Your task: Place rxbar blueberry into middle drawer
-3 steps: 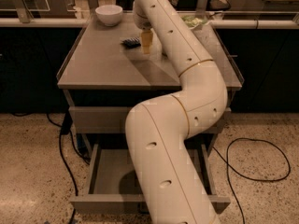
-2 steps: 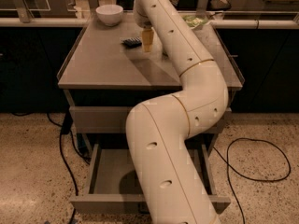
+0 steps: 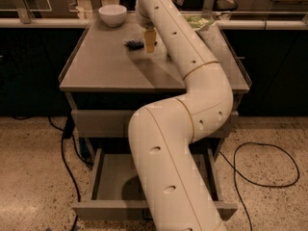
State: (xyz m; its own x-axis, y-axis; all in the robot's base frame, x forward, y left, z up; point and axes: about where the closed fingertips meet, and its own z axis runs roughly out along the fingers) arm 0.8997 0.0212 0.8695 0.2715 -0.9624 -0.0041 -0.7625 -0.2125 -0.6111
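1. The white bowl (image 3: pixel 112 14) stands at the back left of the table top (image 3: pixel 103 69), apart from the bar. I judge it no hindrance if the approach keeps to the right of it.
2. The rxbar blueberry (image 3: pixel 134 43) lies flat on the table top, near the back and middle. Nothing holds it.
3. The gripper (image 3: pixel 149 46) hangs pointing down, just beside the bar's right end and close to the surface. Whether it is spread or pressed together cannot be told.
   - The step in hand looks like the reach before the grasp.
   - To do it well, slide left until centred over the bar and take it across its narrow width.
   - The bar is thin, so go right down to the table top.
   - A slick wrapper probably needs a firm, even squeeze.
4. The arm (image 3: pixel 197 76) crosses the right half of the table. A green thing (image 3: pixel 199 22) sits at the back right, partly hidden. Lift straight up before swinging away.
5. The open drawer (image 3: pixel 226 210) waits below, largely hidden by the arm. Carry the bar clear of the table edge, then lower it.
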